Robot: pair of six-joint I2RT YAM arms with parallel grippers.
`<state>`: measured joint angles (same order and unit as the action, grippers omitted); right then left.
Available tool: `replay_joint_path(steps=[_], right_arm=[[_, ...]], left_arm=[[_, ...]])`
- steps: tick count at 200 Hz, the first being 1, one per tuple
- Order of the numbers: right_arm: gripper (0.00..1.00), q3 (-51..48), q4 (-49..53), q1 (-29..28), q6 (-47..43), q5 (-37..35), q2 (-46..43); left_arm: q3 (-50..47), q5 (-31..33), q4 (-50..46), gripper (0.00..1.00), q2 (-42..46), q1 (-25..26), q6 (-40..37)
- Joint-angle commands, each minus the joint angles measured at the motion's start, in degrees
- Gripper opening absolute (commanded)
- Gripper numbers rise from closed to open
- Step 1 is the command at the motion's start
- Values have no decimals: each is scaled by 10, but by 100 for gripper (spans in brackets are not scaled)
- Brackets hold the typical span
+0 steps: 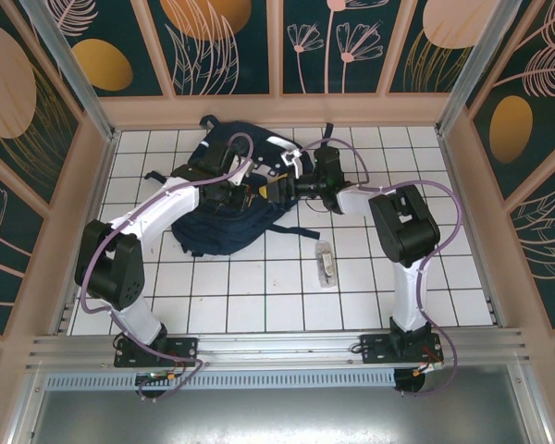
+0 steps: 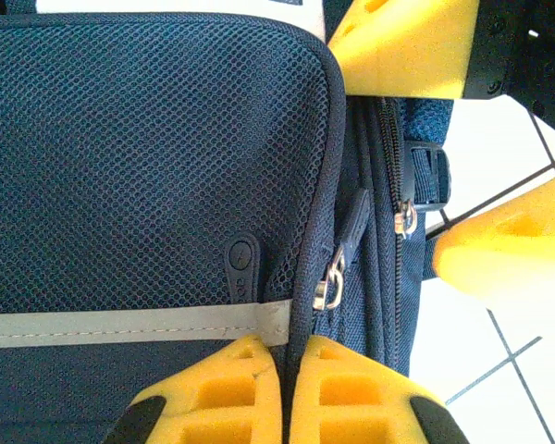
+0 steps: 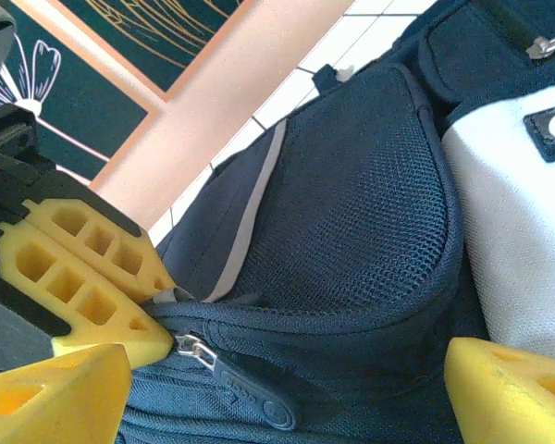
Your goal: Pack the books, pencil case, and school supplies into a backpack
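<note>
One white-tiled table [image 1: 259, 305] sits under everything, and the navy backpack [image 1: 213, 231] lies flat on it, right where both arms reach in, so it's basically underneath both tools. The left gripper [image 2: 291, 388] is pinched tight, its yellow fingers [image 2: 231, 398] pressed together on the piped edge of the backpack's mesh pocket [image 2: 148, 157], so it's holding the bag's fabric. From the right wrist you can see that same pinch just off to the left of the right tool's own fingers. The right gripper [image 3: 287, 379] is spread wide, one yellow finger [image 3: 46, 398] on each side of the zipper area with the bag in the gap between them; can't tell whether either pad actually touches the fabric. A grey reflective stripe [image 2: 120, 324] runs across the pocket just ahead of the left fingertips. The school supplies packet [image 1: 325, 264] is lying on bare tiles, back toward the arm bases from the right gripper and well apart from it, a couple of tiles to the left of the right arm's upright link. Smallest bits: a dark zipper pull [image 3: 250, 393] sits between the right fingers, and a metal slider [image 2: 328, 289] hangs just ahead of the left fingertips, right of the piping.
</note>
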<state>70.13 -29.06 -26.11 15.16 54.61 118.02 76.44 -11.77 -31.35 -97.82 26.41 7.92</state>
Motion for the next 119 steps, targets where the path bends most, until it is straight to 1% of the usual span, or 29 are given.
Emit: replay_joint_path(steps=[1,33,56,60,74,101,116,119], right_arm=[[86,12,88,-21,-28,25,-11],[84,31,142,-43,-59,22,-18],[81,27,168,-49,-75,23,-43],[81,26,175,-61,-81,21,-48],[80,29,203,-68,-91,19,-60],[73,56,284,-69,-100,27,-63],[72,77,339,-69,-109,22,-61],[70,81,350,-69,-110,20,-60]], left_arm=[[12,-63,52,0,24,2,14],[13,-87,74,0,19,2,36],[5,-108,96,0,13,2,58],[3,-111,99,0,11,2,61],[-6,-122,115,0,8,2,74],[-19,-123,141,0,1,2,99],[-23,-118,149,0,0,2,110],[-23,-117,151,0,0,2,111]])
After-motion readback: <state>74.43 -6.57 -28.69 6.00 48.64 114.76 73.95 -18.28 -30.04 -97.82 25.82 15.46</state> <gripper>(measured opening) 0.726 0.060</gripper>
